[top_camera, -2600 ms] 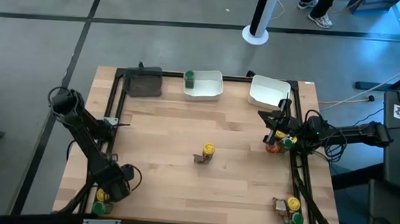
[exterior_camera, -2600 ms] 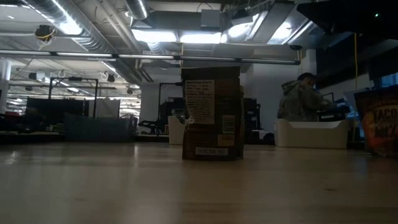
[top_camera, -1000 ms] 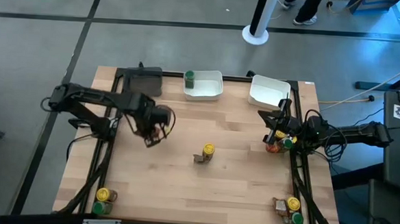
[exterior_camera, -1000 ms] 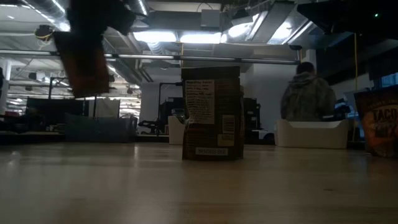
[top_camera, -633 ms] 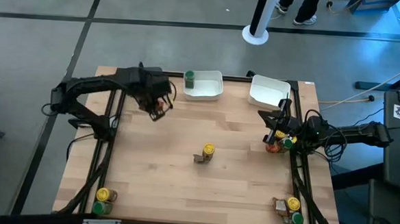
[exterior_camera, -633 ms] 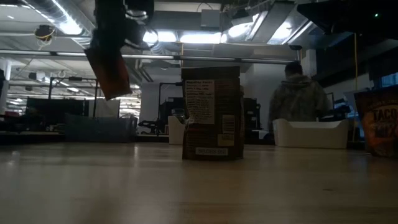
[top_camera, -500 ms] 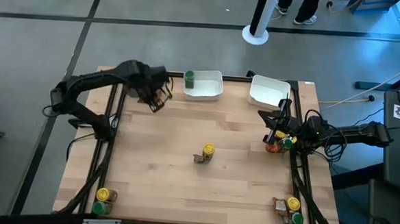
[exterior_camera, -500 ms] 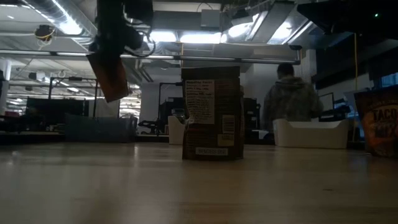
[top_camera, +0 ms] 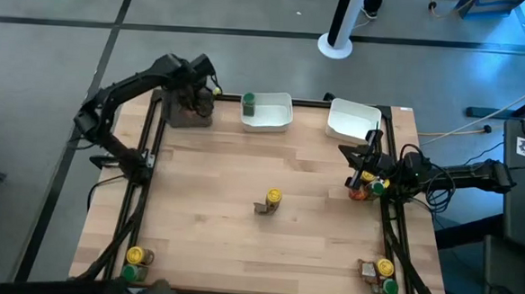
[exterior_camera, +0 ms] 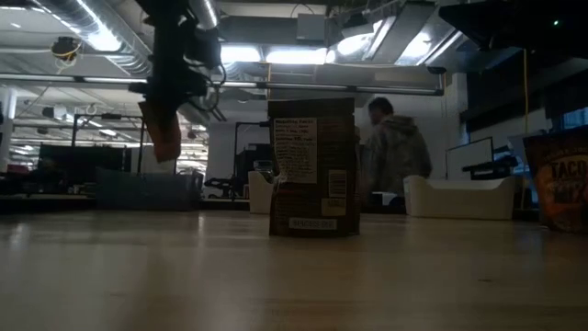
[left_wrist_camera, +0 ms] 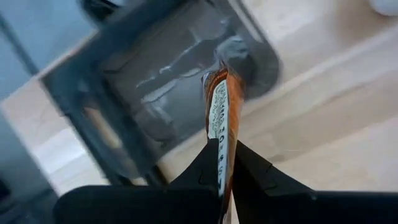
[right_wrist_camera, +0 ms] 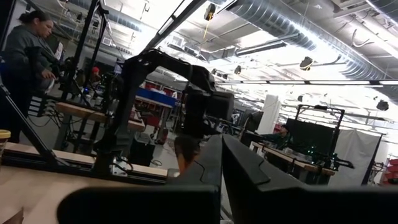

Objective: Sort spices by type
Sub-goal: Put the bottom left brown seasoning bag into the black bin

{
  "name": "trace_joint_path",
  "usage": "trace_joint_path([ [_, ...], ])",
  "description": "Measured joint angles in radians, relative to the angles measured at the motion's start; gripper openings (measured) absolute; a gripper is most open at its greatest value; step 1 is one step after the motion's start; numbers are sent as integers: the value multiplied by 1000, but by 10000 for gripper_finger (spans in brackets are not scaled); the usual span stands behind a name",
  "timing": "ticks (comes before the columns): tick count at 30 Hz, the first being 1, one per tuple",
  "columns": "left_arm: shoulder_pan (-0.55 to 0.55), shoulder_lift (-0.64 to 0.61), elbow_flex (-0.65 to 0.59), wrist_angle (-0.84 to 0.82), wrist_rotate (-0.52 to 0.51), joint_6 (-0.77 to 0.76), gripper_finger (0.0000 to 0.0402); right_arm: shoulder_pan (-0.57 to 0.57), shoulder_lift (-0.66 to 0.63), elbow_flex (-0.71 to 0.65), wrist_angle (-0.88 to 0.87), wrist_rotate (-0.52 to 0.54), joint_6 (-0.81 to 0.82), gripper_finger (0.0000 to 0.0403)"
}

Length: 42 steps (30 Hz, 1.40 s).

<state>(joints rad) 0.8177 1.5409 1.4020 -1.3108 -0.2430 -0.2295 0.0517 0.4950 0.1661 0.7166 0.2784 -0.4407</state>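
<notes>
Two dark, jointed arms with black tapered gripper fingers (left_wrist_camera: 205,171) and looping black cables.

Overhead and table-level views share the wooden table (top_camera: 240,227).

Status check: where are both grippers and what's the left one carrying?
Left gripper shut on reddish packet, over dark tray. Right gripper shut, parked at right edge. Nothing in the way.

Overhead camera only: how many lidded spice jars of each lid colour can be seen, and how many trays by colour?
Yellow-lidded jars: 4
Green-lidded jars: 4
White trays: 2
Dark tray: 1
Total: 11
</notes>
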Motion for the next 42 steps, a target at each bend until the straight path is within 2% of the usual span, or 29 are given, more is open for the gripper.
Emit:
trace_joint_path([
  [3,43,53,57,-26,-48,0,13,0,0,0,0,10,-7,14],
  [7,84,125,97,-33,-46,-3,13,0,0,0,0,28,-9,14],
  [18,85,287,102,-17,39,1,13,0,0,0,-3,28,-10,14],
  [25,85,326,96,73,132,-3,13,0,0,0,-6,28,-10,14],
  [42,72,368,94,126,187,15,15,0,0,0,-13,28,-10,14],
])
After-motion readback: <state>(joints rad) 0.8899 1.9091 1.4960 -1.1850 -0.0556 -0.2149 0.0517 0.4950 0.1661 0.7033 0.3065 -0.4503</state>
